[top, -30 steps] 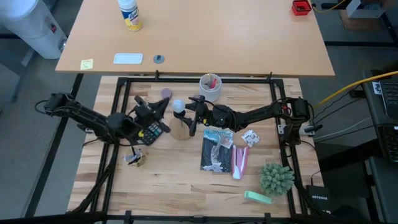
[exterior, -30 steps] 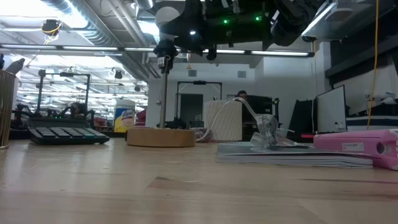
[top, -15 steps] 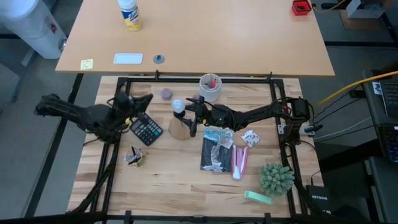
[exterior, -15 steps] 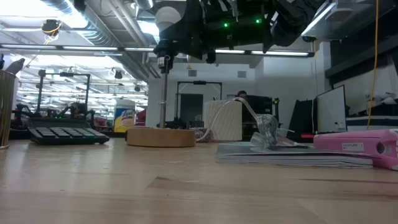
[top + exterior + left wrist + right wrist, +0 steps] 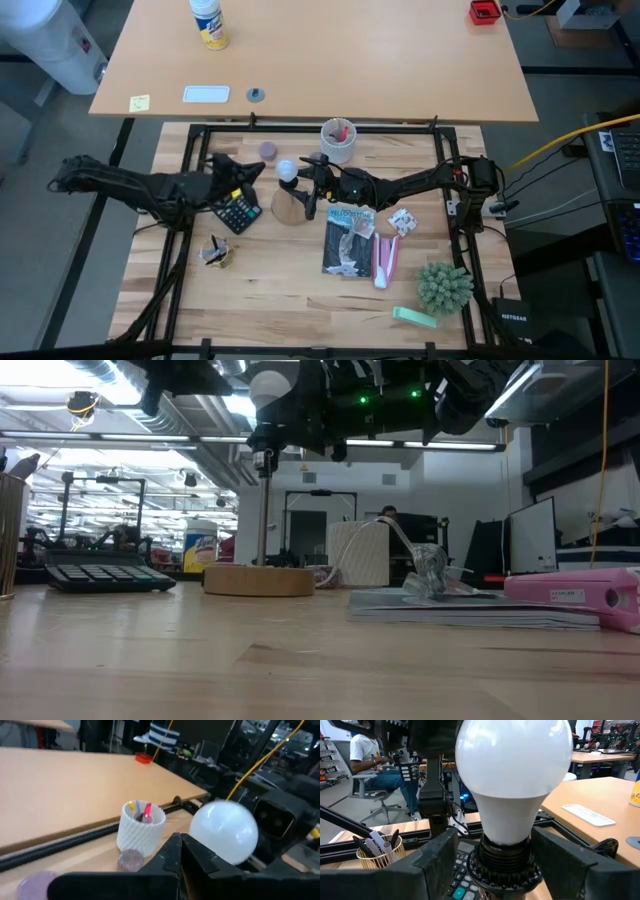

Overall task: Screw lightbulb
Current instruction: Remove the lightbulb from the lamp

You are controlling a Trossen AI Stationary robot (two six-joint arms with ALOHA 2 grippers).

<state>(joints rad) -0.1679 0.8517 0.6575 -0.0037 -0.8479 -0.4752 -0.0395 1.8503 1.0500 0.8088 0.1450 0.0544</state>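
My right pincer [image 5: 305,186] sits at the lightbulb [image 5: 287,170], its two dark fingers [image 5: 437,857] spread wide, one on each side of the black socket [image 5: 506,865] under the bulb. The fingers do not squeeze the white glass. The lightbulb stands up in the socket on a post over the round wooden stand [image 5: 259,580]. My left pincer [image 5: 258,168] is shut and holds nothing. It hangs just beside the bulb, above the calculator [image 5: 236,211].
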